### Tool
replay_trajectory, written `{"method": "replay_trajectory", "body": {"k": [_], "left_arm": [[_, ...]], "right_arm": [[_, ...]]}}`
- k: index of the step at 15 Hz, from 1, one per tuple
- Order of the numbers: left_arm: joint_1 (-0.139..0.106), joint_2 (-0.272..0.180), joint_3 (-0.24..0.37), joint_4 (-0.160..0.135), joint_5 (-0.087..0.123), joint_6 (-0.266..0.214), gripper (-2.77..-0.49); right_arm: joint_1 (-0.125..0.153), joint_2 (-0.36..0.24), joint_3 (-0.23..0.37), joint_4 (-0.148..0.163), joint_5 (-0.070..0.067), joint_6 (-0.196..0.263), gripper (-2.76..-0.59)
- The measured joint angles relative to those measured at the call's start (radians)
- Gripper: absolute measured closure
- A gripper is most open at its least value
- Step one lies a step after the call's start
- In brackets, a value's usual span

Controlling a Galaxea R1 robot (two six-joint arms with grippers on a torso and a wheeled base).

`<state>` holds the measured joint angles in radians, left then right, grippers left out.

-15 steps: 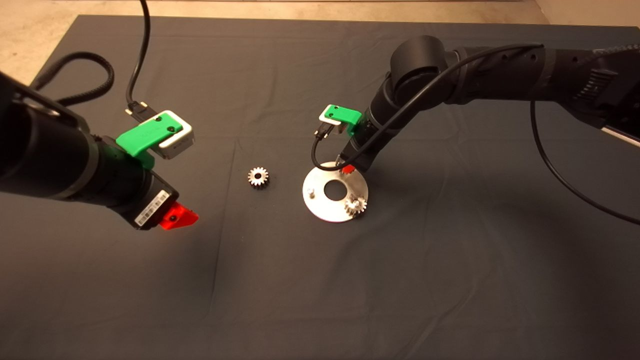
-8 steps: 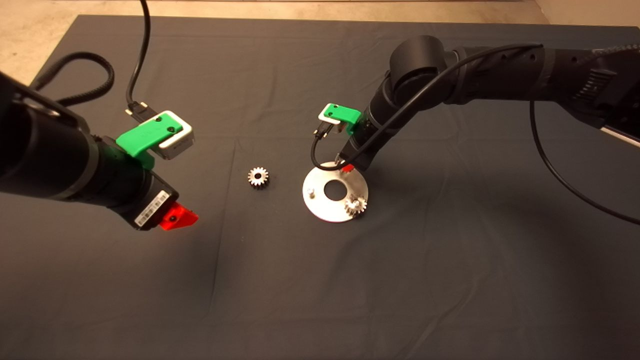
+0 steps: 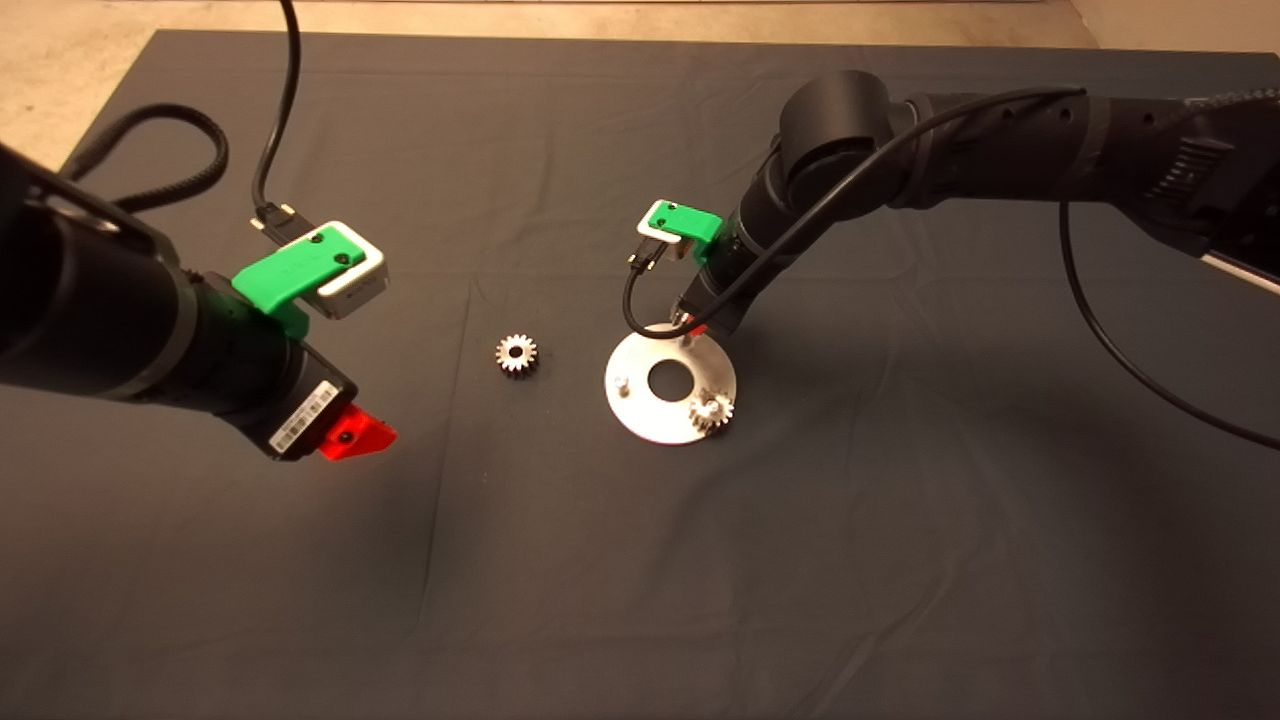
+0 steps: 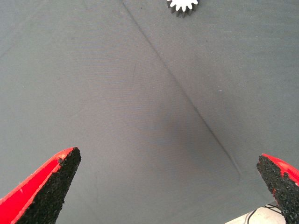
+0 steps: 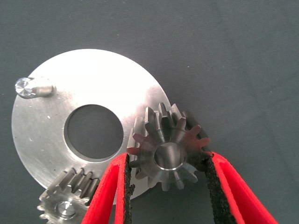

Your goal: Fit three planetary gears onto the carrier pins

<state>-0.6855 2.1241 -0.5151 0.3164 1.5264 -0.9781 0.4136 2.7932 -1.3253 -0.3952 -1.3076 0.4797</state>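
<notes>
right claw [image 3: 692,330] hangs over the far edge of the round metal plate [image 3: 640,405] in the overhead view; one gear [image 3: 711,410] sits on a pin, another gear [image 3: 516,354] lies loose on the mat [image 3: 600,580]. left claw [image 4: 173,186], spread wide, hovers over bare mat. right claw [image 5: 166,186] grips a third gear [image 5: 168,147] above the plate's edge, one bare pin [image 5: 28,87] opposite.

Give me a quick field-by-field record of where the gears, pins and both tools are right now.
disc: flat on the mat
gear one: seated on a pin at the disc's rim
gear two: gripped in the right tool over the disc
gear three: loose on the mat
bare pin: upright, empty
left tool: open, off to the side above the mat
</notes>
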Motion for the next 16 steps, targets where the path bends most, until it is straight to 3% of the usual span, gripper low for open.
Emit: {"method": "replay_trajectory", "body": {"k": [16], "left_arm": [[-0.008,-0.014,0.0,-0.01,0.0,0.0,-2.77]], "right_arm": [[-0.001,-0.004,-0.003,-0.005,-0.014,-0.002,-0.87]]}}
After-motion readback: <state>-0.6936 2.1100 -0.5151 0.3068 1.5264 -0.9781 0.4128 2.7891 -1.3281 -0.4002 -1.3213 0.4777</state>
